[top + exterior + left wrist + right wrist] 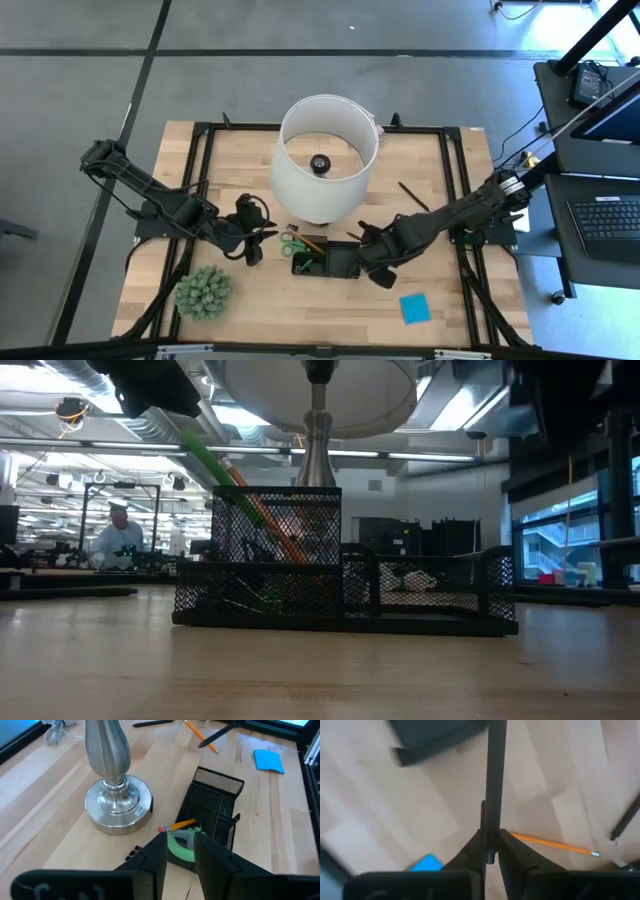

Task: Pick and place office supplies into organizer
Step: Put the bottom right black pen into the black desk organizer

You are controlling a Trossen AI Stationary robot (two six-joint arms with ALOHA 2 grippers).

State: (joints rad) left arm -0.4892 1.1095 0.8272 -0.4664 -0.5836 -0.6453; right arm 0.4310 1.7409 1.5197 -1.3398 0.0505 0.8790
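Observation:
The black mesh organizer (328, 263) sits in front of the lamp. The green-handled scissors (182, 845) and an orange pencil (177, 826) lean out of its taller compartment (275, 545). My left gripper (180, 857) is open, its fingers just short of the scissors' green handle. My right gripper (491, 851), at the organizer's right end (375, 255), is shut on a thin dark pen (495, 780). A blue sticky-note pad (415, 308), a second pen (413, 195) and another orange pencil (552, 842) lie on the table. My left gripper: its fingers do not touch the scissors' handle (186, 851). My right gripper pinches the dark pen near one end (492, 837) between its two fingers. The pen runs along the fingers and sticks out well past their tips, above the table.
The lamp, with its silver base (117, 807) and big white shade (325, 155), stands just behind the organizer. A spiky green plant ball (205, 290) is near the table's front left. A small dark clip (132, 852) lies by my left fingers. A black frame (455, 180) borders the table.

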